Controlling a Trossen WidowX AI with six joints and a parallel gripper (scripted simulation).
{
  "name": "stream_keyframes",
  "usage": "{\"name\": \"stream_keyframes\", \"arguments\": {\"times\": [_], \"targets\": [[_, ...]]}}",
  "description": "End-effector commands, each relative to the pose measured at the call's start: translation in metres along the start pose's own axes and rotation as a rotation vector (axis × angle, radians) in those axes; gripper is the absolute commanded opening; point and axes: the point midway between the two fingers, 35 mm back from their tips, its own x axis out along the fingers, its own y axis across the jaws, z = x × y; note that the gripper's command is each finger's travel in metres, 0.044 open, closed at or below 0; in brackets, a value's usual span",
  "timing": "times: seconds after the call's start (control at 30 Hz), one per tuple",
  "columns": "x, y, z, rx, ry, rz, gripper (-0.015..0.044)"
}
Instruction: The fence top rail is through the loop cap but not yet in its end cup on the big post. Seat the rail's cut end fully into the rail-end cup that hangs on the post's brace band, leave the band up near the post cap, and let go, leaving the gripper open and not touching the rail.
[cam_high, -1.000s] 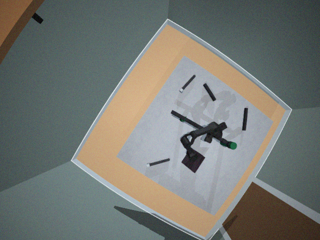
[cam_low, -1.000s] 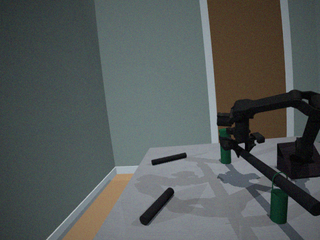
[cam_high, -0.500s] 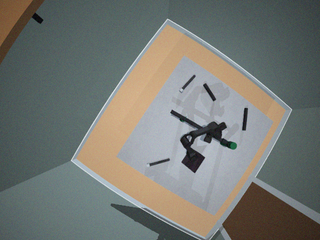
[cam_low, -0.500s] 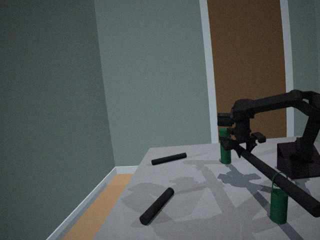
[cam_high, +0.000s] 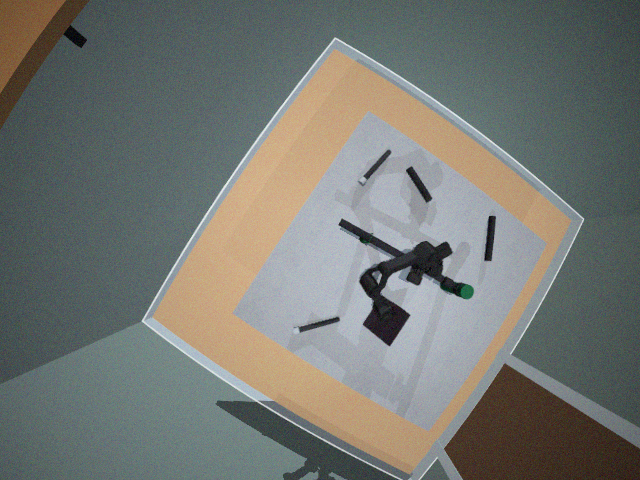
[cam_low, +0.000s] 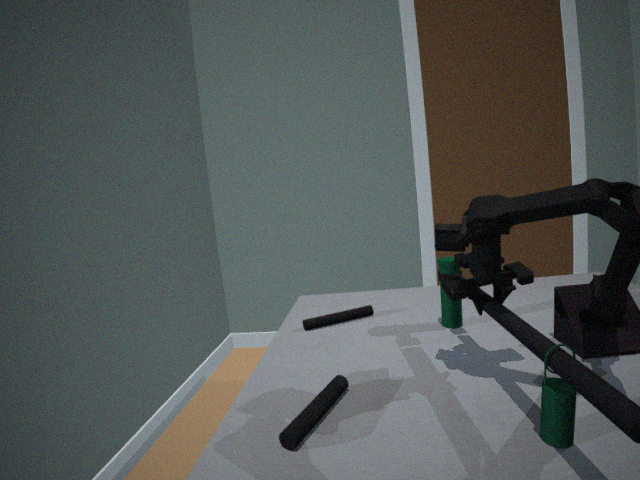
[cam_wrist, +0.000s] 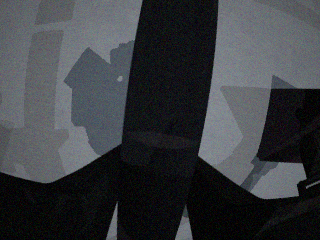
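Observation:
The dark top rail (cam_high: 385, 245) (cam_low: 522, 328) (cam_wrist: 172, 70) is held raised above the table and nearly level. It passes through the thin green loop (cam_low: 545, 365) of the loop cap on the short green post (cam_low: 557, 413). My gripper (cam_low: 489, 301) (cam_wrist: 155, 153) is shut on the rail near its end at the big post. The green big post (cam_high: 466, 291) (cam_low: 451, 312) stands upright just beyond the gripper, in line with the rail. The gripper hides the band and the rail-end cup in the exterior view. I cannot tell whether the cut end is inside the cup.
Two dark rods (cam_high: 418, 184) (cam_high: 490, 238) lie on the grey table top (cam_high: 289, 289). Two thin rods with white ends (cam_high: 376, 166) (cam_high: 317, 324) lie near its edges. The arm's dark base (cam_high: 395, 330) (cam_low: 568, 330) stands beside the rail.

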Motion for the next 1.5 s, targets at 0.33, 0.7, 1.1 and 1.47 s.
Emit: {"name": "stream_keyframes", "arguments": {"times": [0.33, 0.7, 1.1, 1.47], "targets": [[-0.007, 0.002, 0.003, -0.003, -0.005, 0.016, 0.0000], [0.001, -0.001, 0.019, 0.000, -0.001, 0.002, 0.0000], [0.002, -0.001, 0.020, 0.000, -0.001, 0.001, 0.0000], [0.002, -0.001, 0.020, 0.000, -0.001, 0.001, 0.0000]]}}
